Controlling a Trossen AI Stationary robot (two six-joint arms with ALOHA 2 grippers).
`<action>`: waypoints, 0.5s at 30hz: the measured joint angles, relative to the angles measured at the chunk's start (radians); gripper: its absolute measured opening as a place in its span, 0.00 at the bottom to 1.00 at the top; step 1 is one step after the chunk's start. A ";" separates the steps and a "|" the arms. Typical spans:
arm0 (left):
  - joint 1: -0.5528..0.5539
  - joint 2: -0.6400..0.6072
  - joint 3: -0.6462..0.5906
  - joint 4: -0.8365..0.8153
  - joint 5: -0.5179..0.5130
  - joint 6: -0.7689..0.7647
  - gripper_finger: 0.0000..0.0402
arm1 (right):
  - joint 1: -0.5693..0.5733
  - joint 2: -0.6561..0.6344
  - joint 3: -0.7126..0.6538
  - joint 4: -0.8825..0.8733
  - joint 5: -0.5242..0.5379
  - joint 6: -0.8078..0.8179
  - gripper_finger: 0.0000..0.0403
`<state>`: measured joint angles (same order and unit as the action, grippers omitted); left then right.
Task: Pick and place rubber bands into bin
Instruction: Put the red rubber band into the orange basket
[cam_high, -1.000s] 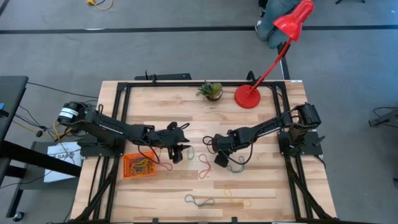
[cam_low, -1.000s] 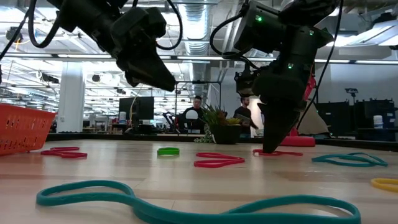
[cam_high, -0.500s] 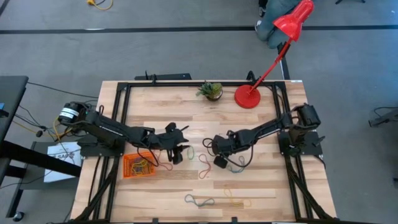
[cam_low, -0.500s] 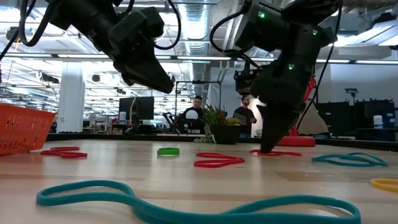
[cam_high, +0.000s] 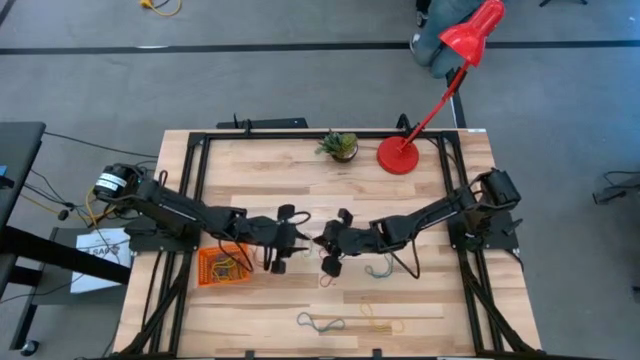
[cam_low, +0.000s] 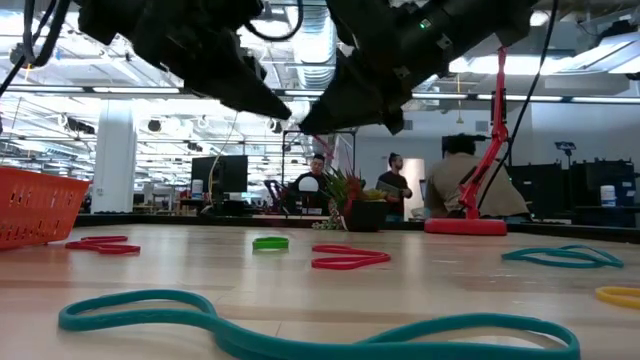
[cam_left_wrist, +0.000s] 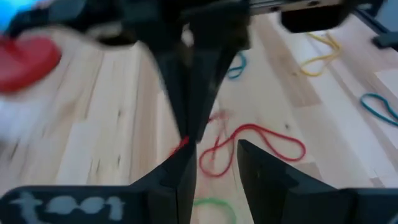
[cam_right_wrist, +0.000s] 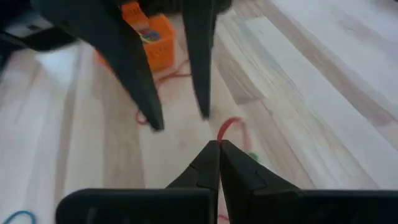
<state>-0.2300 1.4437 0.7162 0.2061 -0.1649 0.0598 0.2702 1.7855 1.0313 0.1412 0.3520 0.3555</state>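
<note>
Rubber bands: you see thin floppy loops scattered flat on the desk (cam_high: 420, 200). A red band (cam_low: 350, 260) lies folded near the middle, a small green band (cam_low: 270, 242) just beyond it in the low view. A teal band (cam_high: 322, 323) and a yellow band (cam_high: 380, 318) lie near the front edge in the high view; a grey-blue band (cam_high: 380, 268) lies under the right arm.

Bin (cam_high: 222, 266): bright orange shallow tray at the desk's left, with several bands already in it.

Right gripper (cam_right_wrist: 216, 149): fingers pressed together, with a short red strand (cam_right_wrist: 227, 127) standing right at the tips; whether it is pinched you cannot tell. It hangs over mid-desk, facing the left gripper (cam_high: 275, 258), whose fingers stand apart and empty close to its tips.

Surface: pale wood planks in a black frame, with a small potted plant (cam_high: 340, 145) and a red lamp (cam_high: 440, 85) at the far edge.

Room: open lab with ceiling lights; people (cam_low: 395, 185) stand beyond the desk.
</note>
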 joint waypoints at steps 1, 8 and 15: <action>-0.005 0.000 0.000 0.009 0.001 0.026 0.27 | -0.004 0.000 0.000 0.010 -0.014 -0.011 0.00; -0.016 0.000 0.000 0.032 -0.031 0.061 0.27 | -0.006 0.003 0.000 0.031 -0.097 -0.015 0.00; -0.016 -0.003 0.000 0.029 -0.027 0.061 0.27 | -0.002 0.005 -0.002 0.105 -0.157 -0.064 0.00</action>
<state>-0.2462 1.4410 0.7162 0.2352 -0.1914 0.1204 0.2680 1.7905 1.0291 0.2461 0.1949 0.2914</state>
